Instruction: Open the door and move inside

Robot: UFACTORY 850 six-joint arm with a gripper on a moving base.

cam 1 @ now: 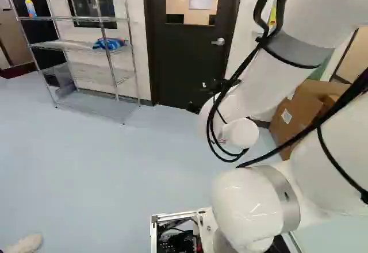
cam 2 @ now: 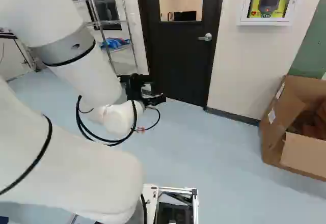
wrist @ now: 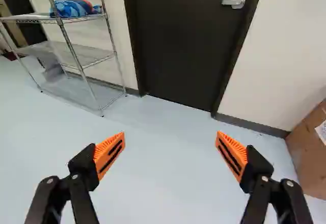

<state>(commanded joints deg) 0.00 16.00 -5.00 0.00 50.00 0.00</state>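
The dark door (cam 2: pixel 178 56) looks shut ahead of the base, its lever handle (wrist: pixel 234 1) on the side nearer the cardboard box (cam 2: pixel 300 155). The gripper (wrist: pixel 170 141) is spread wide and empty, well apart from the lever. I'd approach squarely, raise the gripper to lever height, and close only once the lever sits between both pads. Which way the door swings I can't fairly tell, so test gently, keeping clear of the wire shelving (wrist: pixel 76 61).
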